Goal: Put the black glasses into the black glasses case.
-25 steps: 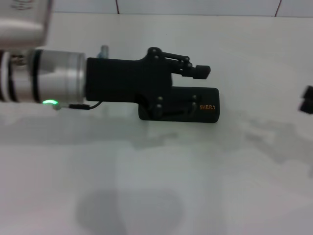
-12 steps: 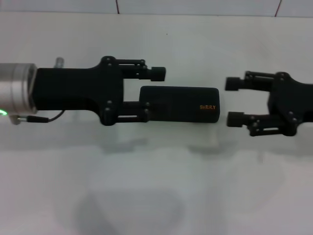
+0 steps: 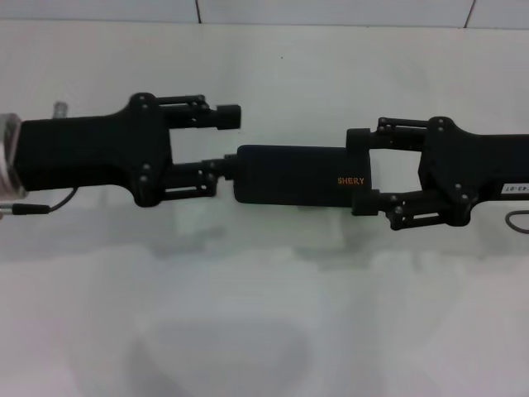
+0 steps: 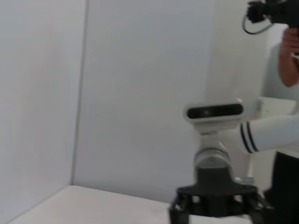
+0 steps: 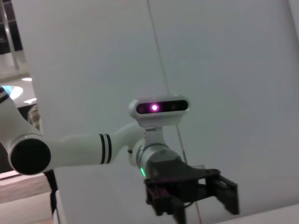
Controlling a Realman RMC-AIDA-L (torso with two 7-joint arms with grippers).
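Now we see the black glasses case (image 3: pixel 302 175) lying shut and flat on the white surface (image 3: pixel 264 314), stretched lengthwise between our two tools, with its orange "SHERY" lettering (image 3: pixel 350 180) near the end that faces the right tool.

Our left tool (image 3: pixel 221 141) hovers at the case's other end with its fingers spread wide. The nearer finger (image 3: pixel 194 175) reaches over the case's end, well above it, while the farther finger (image 3: pixel 216 117) hangs free beyond the case's far edge, clear of it. This tool grasps nothing.

Our right tool (image 3: pixel 361 169) comes in from the opposite side, also released, its two fingers set to either side of the lettered end. The farther finger (image 3: pixel 364 137) hovers at the case's far corner and the nearer one (image 3: pixel 368 203) at its near corner; neither presses on the case, and the jaws stand apart and do not clamp it.

The black glasses do not show in any view, so we cannot say where they are.

From the left wrist view we see the right tool (image 4: pixel 215 212) farther off, high over the surface, fingers apart. From the right wrist view we see the left tool (image 5: pixel 201 196) likewise, open, with a green light on its wrist.
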